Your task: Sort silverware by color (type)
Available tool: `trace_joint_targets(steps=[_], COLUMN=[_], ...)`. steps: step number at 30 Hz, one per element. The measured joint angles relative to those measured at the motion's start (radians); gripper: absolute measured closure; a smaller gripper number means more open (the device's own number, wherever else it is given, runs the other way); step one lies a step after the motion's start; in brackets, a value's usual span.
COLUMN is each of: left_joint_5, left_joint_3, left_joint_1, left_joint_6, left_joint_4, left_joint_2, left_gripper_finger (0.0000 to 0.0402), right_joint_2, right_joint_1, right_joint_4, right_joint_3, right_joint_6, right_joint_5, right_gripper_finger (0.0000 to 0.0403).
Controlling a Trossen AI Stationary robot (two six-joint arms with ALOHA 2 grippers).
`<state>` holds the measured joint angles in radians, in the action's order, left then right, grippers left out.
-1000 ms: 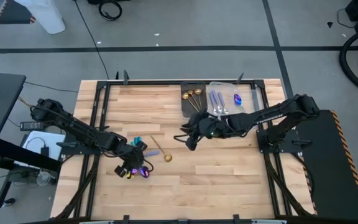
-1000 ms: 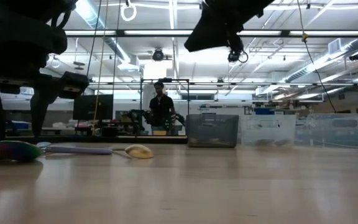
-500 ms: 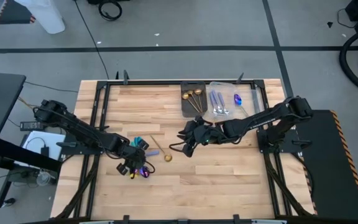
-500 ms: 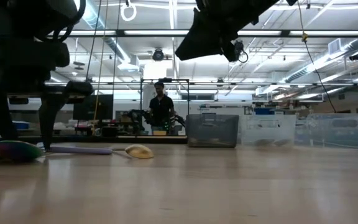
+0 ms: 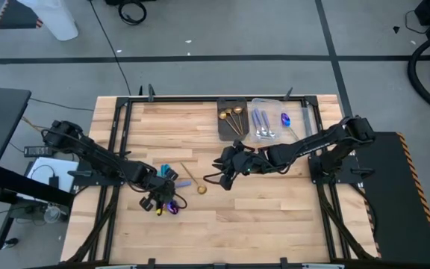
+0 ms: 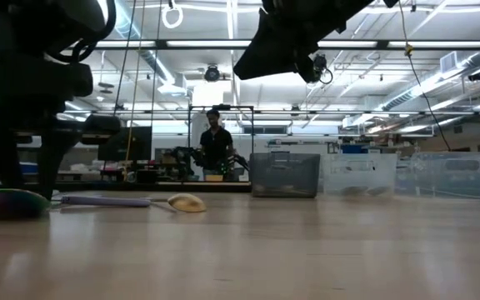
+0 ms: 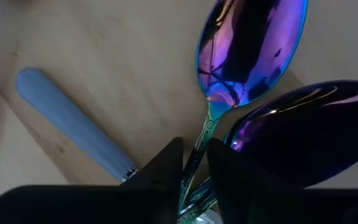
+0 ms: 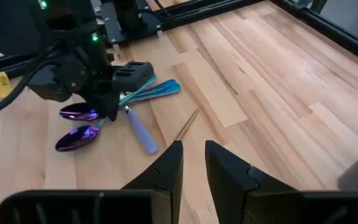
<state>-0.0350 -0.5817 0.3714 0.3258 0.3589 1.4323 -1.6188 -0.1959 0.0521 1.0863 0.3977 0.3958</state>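
Two iridescent purple spoons lie side by side on the wooden table near its front left. My left gripper stands over them, closing on one spoon's handle. Beside them lie a pale-blue-handled utensil and teal pieces. A gold spoon lies flat a little to the right. My right gripper hovers above the table just right of the gold spoon, open by a narrow gap with nothing in it. My left gripper is closing on the handle of the upper purple spoon between its two fingers, a short way below the bowl's neck. The fingers come steeply from above, one on each side of the handle. The spoon lies flat on the table.
At the table's far edge stand a dark tray with gold spoons and a clear tray with silvery and blue pieces. Bare wood lies between the two arms. A person stands in the room far behind.
My left gripper has sunk slightly onto the purple spoons and its fingers have drawn together around one handle. My right gripper has come down and toward the table's left and near side, closer to the gold spoon, then held still. The silverware has kept its place.
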Motion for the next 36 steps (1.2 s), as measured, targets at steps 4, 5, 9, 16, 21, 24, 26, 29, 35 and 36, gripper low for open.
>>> trace_joint_targets(steps=[4, 5, 9, 16, 21, 24, 26, 29, 35, 36], left_joint_5=[-0.001, -0.003, -0.021, -0.073, -0.083, -0.083, -0.084, -0.126, -0.241, -0.263], left_joint_3=[0.000, 0.001, 0.001, 0.001, -0.033, -0.053, -0.075, -0.096, -0.099, -0.099], left_joint_1=[0.007, 0.011, 0.035, 0.073, 0.077, 0.076, 0.073, 0.070, 0.069, 0.067], left_joint_6=[-0.001, -0.001, -0.010, -0.080, -0.098, -0.098, -0.098, -0.105, -0.130, -0.132], left_joint_4=[0.016, 0.017, 0.018, 0.014, 0.054, 0.098, 0.097, 0.084, -0.025, -0.049], left_joint_2=[0.001, 0.001, 0.001, -0.013, -0.046, -0.056, -0.057, -0.066, -0.066, -0.066], left_gripper_finger=[0.0351, 0.0359, 0.0378, 0.0378, 0.0378, 0.0378, 0.0378, 0.0375, 0.0377, 0.0377], right_joint_2=[0.000, 0.000, 0.000, 0.000, 0.001, 0.001, 0.001, 0.001, 0.001, 0.001], right_joint_1=[0.003, 0.005, 0.018, 0.035, 0.039, 0.039, 0.039, 0.036, 0.017, 0.015], right_joint_4=[-0.018, -0.020, -0.022, -0.022, -0.022, -0.022, -0.021, -0.018, 0.014, 0.021], right_joint_3=[0.000, 0.000, 0.000, 0.000, 0.000, 0.000, 0.000, 0.000, 0.000, 0.000], right_joint_6=[-0.035, -0.043, -0.060, -0.060, -0.067, -0.068, -0.061, -0.044, 0.018, 0.026], right_joint_5=[0.000, 0.000, 0.000, -0.005, -0.005, -0.005, -0.005, -0.005, -0.005, -0.005], right_gripper_finger=[0.0325, 0.0325, 0.0325, 0.0325, 0.0325, 0.0325, 0.0325, 0.0325, 0.0325, 0.0325])
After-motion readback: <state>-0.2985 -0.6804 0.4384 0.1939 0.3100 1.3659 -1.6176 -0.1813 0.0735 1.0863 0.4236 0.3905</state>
